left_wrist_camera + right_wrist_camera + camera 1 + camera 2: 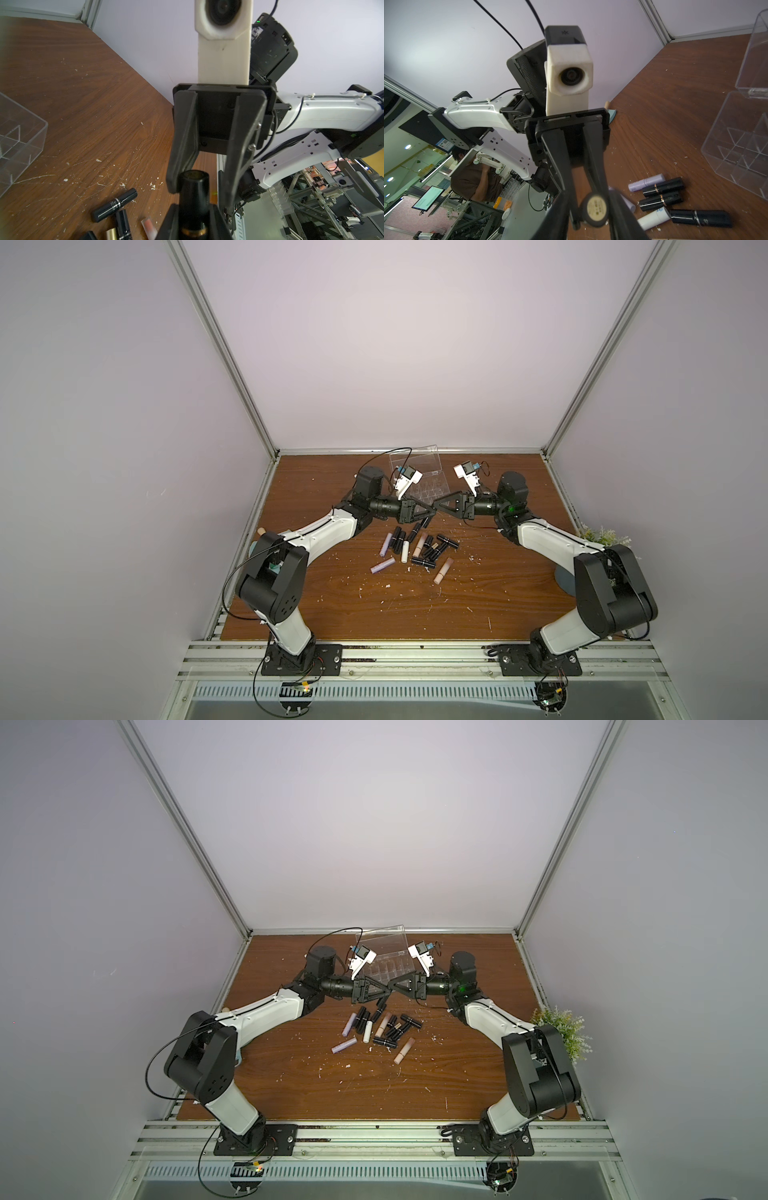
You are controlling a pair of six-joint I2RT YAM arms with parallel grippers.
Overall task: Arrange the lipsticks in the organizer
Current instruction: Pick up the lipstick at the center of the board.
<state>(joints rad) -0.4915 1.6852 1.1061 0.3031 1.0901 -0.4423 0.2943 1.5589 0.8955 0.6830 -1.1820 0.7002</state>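
The left gripper [194, 220] has its fingers clamped on a black lipstick [194, 187]. It hangs level before the organizer [432, 485], by the middle of the tabletop [498, 593] back edge. Its long side runs along that edge, free end toward the right gripper [439, 506], whose fingers sit beside it; I cannot tell if they squeeze.

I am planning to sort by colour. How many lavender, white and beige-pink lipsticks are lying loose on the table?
lavender lipsticks: 2
white lipstick: 1
beige-pink lipsticks: 2
Total: 5
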